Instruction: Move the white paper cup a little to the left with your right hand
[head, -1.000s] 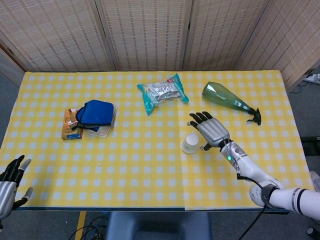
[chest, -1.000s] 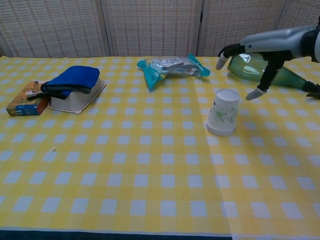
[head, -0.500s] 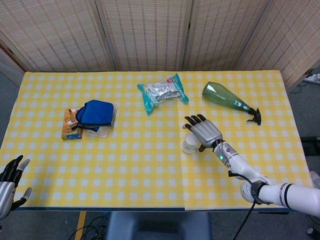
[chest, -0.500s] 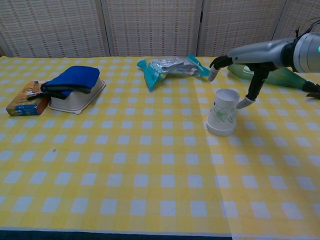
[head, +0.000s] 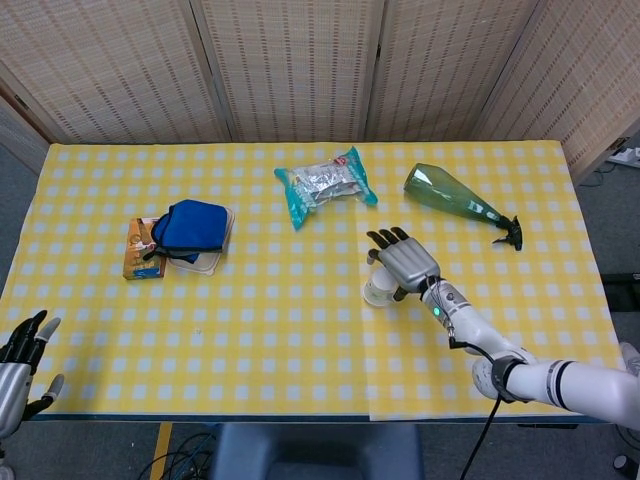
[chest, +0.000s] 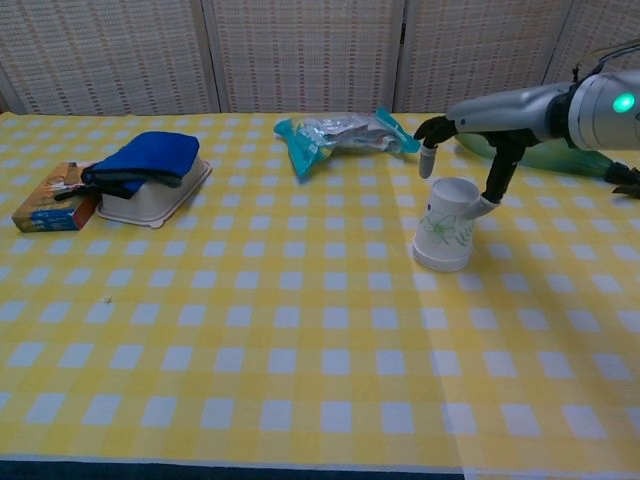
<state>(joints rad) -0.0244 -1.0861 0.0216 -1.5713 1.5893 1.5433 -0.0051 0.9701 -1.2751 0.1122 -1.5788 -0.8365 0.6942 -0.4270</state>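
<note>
The white paper cup (head: 378, 290) (chest: 445, 228) stands upside down on the yellow checked cloth, right of centre. My right hand (head: 405, 263) (chest: 478, 122) arches over its top from the right. The thumb touches the cup's upper right side, and the other fingers (chest: 428, 158) hang apart just behind and above its top, not closed on it. My left hand (head: 20, 365) hangs past the table's near left corner with fingers spread and nothing in it; the chest view does not show it.
A green bottle (head: 455, 195) (chest: 545, 152) lies behind the right hand. A teal foil packet (head: 325, 183) (chest: 345, 135) lies at the back centre. At the left, a blue cloth (head: 190, 228) (chest: 145, 160) sits on a white tray beside a small box (head: 138, 255) (chest: 55, 198).
My right hand has moved left and down onto the cup, and its thumb now touches the cup's right side. The cup stands where it was.
</note>
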